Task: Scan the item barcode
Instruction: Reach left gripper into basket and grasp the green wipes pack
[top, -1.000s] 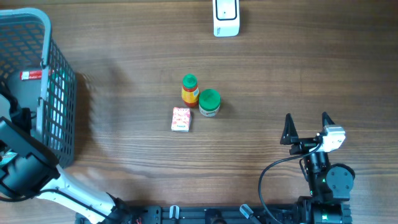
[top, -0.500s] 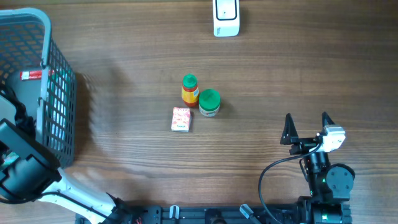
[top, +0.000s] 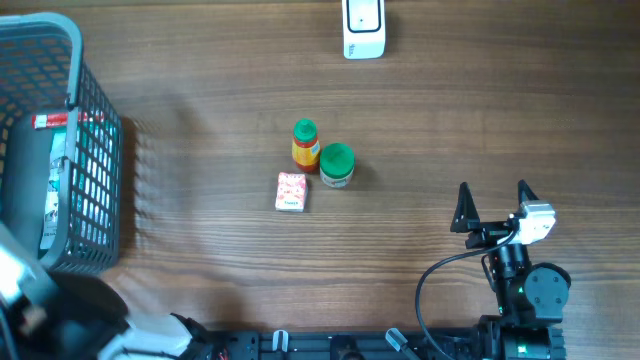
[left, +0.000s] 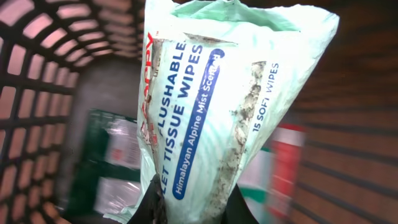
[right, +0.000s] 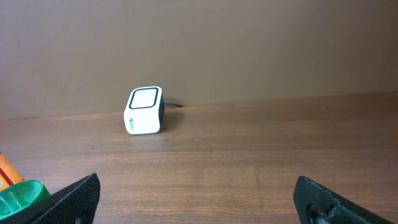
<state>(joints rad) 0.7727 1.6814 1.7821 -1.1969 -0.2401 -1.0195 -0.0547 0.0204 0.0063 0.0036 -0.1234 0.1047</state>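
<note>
Wipes pack (left: 211, 106), pale green with blue lettering, is pinched at its lower end between the closed fingers of the left gripper (left: 194, 208), above the dark mesh basket (top: 100, 150) at the table's left side. The right gripper (top: 493, 205) sits near right, its fingers spread wide and holding nothing, facing the white scanner (right: 144, 111) at the far edge. A green-capped bottle (top: 305, 143), a green-lidded jar (top: 337, 165) and a small box (top: 291, 191) cluster mid-table.

wood-grain table (top: 200, 60), plain brownish wall (right: 249, 37), perhaps a panel
</note>
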